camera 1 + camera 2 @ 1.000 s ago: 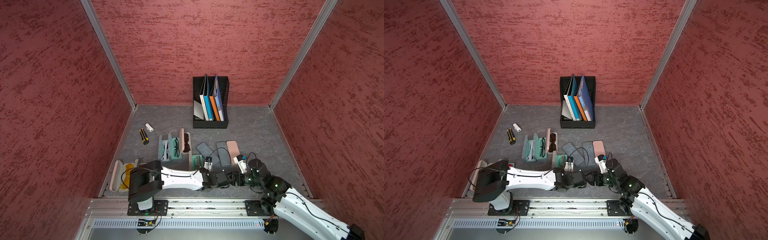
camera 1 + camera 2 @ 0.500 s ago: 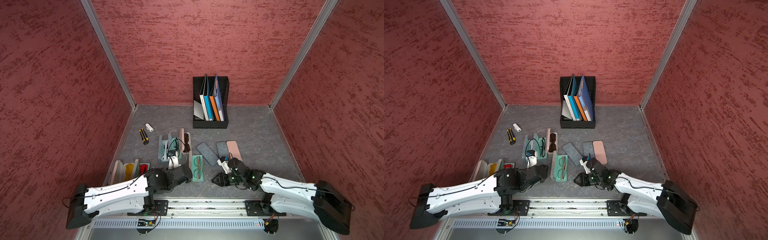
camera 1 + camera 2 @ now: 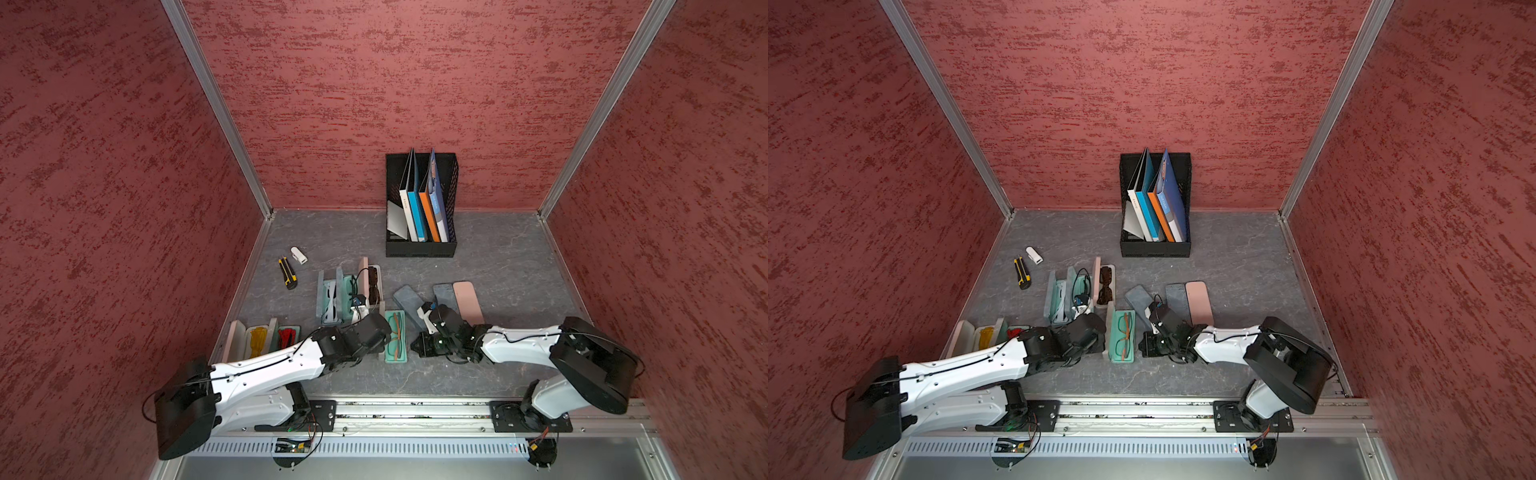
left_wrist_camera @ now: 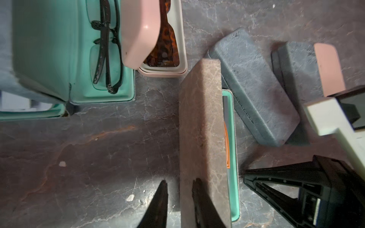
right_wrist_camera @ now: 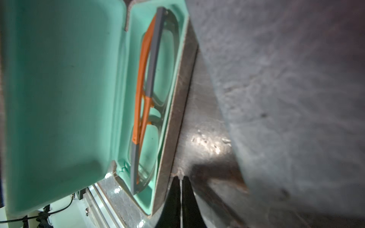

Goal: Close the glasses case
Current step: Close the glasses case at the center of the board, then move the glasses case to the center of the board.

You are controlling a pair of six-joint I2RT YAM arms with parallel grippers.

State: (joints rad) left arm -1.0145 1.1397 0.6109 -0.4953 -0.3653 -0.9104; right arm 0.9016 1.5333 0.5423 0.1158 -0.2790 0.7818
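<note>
While the glasses case (image 3: 395, 340) lies open at lower centre of a top view, left gripper (image 4: 180, 182) narrowly parted at its raised lid (image 4: 201, 128), hold unclear, right gripper (image 5: 180, 179) closed, empty, beside it.

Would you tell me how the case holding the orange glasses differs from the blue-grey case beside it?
The orange-glasses case stands open, lid upright; the blue-grey case lies shut. The orange-glasses case shows teal lining and glasses; the blue-grey case hides its inside. Both are oblong hard cases.

Glasses (image 4: 227, 144) mostly behind the upright case lid (image 4: 201, 128) in the left wrist view.
</note>
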